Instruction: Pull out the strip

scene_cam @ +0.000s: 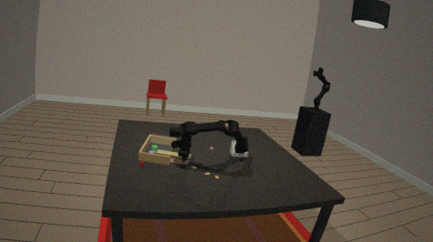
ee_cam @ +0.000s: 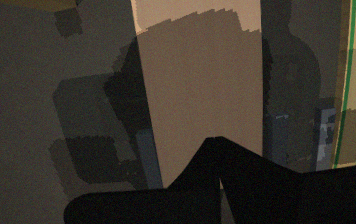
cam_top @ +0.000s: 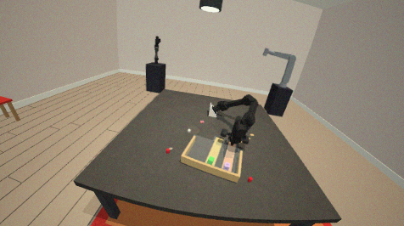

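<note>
The arm bends from its base over the table (cam_top: 140,155) and points the gripper (cam_top: 236,141) down at the far edge of the wooden tray (cam_top: 193,163). Its fingers are pressed together with nothing between them, resting on the tan strip (ee_cam: 200,95) (the wrist view shows only dark fingers above it).

The tray walls close the strips on three sides; the table around the tray is open, with a few small pieces lying on it.

A purple cube (cam_top: 227,166) sits on the tan strip near the front wall, and a green cube (cam_top: 210,160) lies beside it on a grey part. A label cannot be seen.
</note>
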You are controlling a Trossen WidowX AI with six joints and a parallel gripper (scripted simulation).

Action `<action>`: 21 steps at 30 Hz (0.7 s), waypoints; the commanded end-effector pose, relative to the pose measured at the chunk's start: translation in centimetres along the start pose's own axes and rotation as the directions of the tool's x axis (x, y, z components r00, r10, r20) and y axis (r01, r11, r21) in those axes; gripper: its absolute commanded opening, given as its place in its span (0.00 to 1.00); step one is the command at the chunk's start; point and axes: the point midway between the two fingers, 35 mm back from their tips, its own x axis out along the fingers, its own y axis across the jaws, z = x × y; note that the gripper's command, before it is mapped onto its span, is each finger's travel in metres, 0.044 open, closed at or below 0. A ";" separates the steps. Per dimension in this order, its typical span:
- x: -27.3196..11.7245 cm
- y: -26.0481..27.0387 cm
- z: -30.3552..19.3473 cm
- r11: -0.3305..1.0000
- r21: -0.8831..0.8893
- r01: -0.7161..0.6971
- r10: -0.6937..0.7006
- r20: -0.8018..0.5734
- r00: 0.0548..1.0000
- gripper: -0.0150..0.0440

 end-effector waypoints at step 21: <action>0.4 0.0 -1.8 1.000 -0.004 -0.006 0.006 -0.004 1.000 0.25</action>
